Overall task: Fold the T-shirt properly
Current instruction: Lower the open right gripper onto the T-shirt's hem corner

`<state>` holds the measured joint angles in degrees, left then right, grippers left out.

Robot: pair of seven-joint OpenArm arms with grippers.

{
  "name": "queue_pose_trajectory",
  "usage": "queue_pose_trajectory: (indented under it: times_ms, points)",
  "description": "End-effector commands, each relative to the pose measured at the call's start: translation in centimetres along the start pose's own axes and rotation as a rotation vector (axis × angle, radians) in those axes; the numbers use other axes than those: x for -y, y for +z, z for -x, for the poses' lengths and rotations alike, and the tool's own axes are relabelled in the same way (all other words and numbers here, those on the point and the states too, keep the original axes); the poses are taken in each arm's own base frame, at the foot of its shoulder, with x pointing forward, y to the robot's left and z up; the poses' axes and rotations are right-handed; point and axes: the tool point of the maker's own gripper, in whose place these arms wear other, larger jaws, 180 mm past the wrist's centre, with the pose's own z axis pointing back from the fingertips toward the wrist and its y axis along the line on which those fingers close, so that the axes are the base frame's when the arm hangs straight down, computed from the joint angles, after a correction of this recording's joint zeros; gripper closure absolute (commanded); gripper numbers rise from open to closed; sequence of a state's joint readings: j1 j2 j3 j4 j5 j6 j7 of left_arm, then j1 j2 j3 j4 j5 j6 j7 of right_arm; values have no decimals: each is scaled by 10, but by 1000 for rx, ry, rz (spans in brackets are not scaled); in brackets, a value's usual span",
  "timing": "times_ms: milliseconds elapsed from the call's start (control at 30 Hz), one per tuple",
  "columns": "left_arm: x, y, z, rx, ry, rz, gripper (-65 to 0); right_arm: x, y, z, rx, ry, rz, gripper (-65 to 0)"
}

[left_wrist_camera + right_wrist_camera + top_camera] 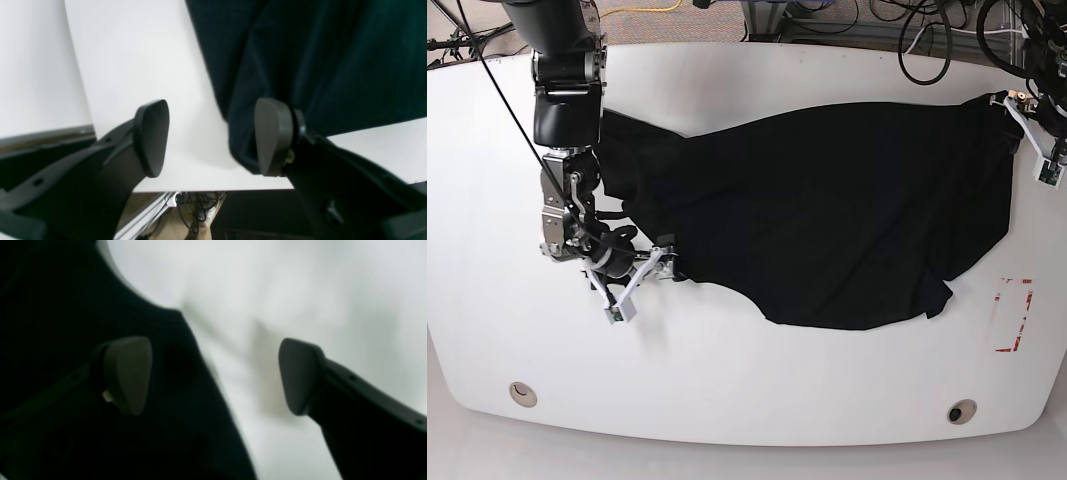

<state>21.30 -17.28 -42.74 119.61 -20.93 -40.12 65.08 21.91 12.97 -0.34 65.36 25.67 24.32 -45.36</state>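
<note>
The black T-shirt (827, 210) lies spread and rumpled across the white table (747, 380). My right gripper (637, 268) is at the shirt's left edge, low over the table. In the right wrist view that gripper (213, 375) is open, and the T-shirt (66, 340) edge runs between its fingers, one finger over cloth and one over bare table. My left gripper (1024, 108) is at the shirt's far right corner. In the left wrist view it (213, 138) stands open, with a corner of the T-shirt (317, 60) on the table well below.
The table's back edge (213, 190) lies just below the left gripper's fingers, with floor and cables beyond. A red outlined rectangle (1012, 315) is marked at the table's right. Two round holes (522, 393) (962, 411) sit near the front edge. Cables (927, 40) hang behind.
</note>
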Motion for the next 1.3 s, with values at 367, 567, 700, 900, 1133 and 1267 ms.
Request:
queue_pose_trajectory:
  times_ms: [367, 567, 700, 900, 1133, 1267]
  points:
    - [-6, 5, -15, 49, -15, -16, -372, -27, -13, -23, 48, 50, -60, -567]
    - [-8, 4, -16, 53, -12, -20, -375, -28, -17, -22, 65, 23, -71, -569]
    - [-11, 4, -16, 56, -9, -27, -376, -29, -19, -24, 81, 5, -76, -570]
    - [-11, 3, -17, 54, -10, -27, -374, -36, -23, -22, 86, -5, -91, -570]
    - [-9, 3, -16, 54, -9, -19, -373, -49, -28, -20, 90, -13, -116, -571]
    - [-9, 3, -16, 53, -6, -20, -373, -54, -30, -21, 95, -18, -126, -572]
